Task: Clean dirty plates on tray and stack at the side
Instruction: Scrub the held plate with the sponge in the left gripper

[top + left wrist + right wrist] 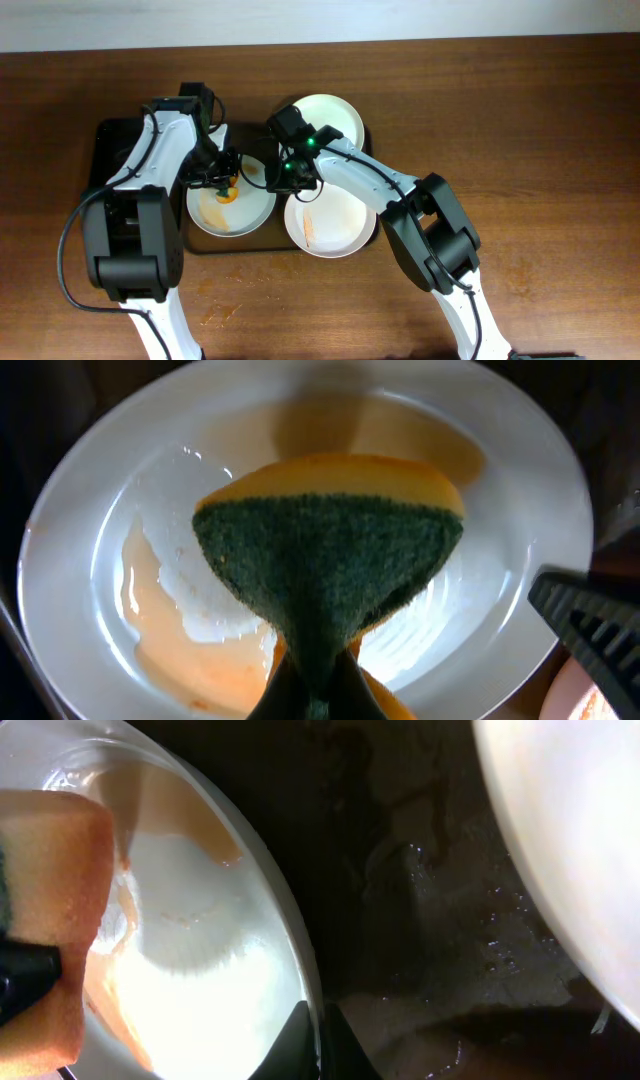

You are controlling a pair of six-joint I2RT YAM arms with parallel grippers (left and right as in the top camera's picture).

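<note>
The left gripper [315,685] is closed narrow on a yellow foam sponge with a green scouring face [330,560]. It pinches the sponge across its middle, so the pad fans out away from the fingers. In the left wrist view the sponge's free edge, its short end, runs left to right, the green face is turned to the camera and the yellow foam shows behind it. The sponge sits over the well of a round white plate smeared with orange sauce [90,510], the sauce pooled at the lower left of the well; whether sponge and plate touch I cannot tell. The right gripper [315,1042] is clamped narrow on this smeared plate's rim, on the side nearest the other plates, and one dark ribbed finger [585,620] shows at the right edge of the left wrist view. The plate lies flat on a black rectangular tray [110,140], whose surface looks wet beside the rim. Just beside it, to the right in the overhead view, lies a second white plate with a thin orange streak [335,228]. A third white plate [335,115] lies at the tray's far edge. The tray rests on a brown wooden worktop [540,120].
</note>
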